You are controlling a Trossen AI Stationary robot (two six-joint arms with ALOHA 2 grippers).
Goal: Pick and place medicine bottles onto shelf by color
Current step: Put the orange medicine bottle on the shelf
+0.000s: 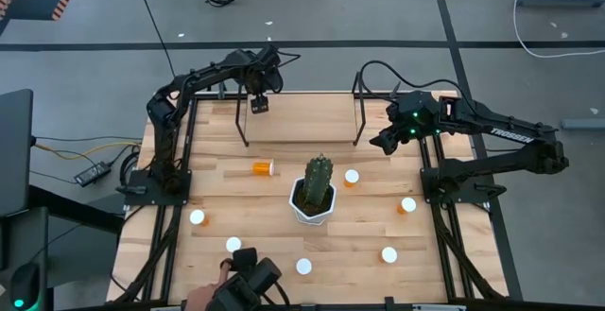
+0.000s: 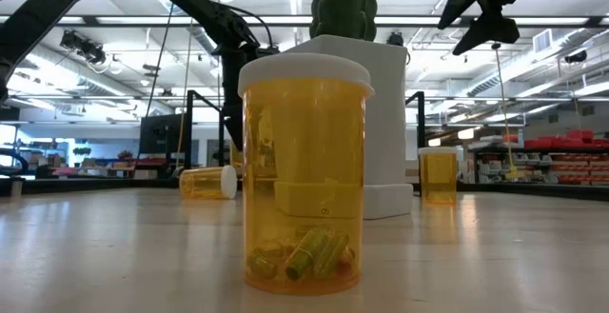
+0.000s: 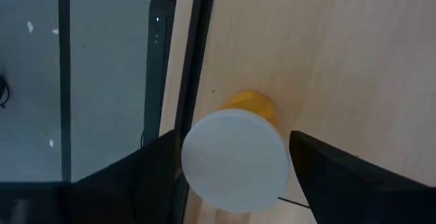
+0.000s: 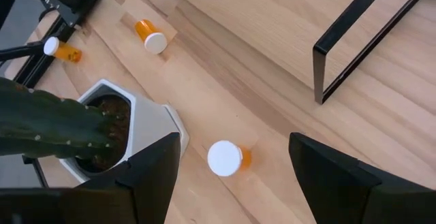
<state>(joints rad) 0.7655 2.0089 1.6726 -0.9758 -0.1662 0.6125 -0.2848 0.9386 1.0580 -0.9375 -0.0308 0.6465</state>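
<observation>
— Across the upper middle of the high view, what's on the shelf?
— One medicine bottle, between the left gripper's parted fingers; whether it is gripped, I cannot tell.
— And the rest?
— Seven bottles sit scattered on the table.
— Obstacles?
— The cactus stands centre. The right gripper hovers wide and empty over another bottle.

Two matte-black jointed arms are showing in the high view. The left arm is trailing a thin black cable at upper left. The right arm is bearing white "TROSSEN" lettering and glowing with a small green light.
</observation>
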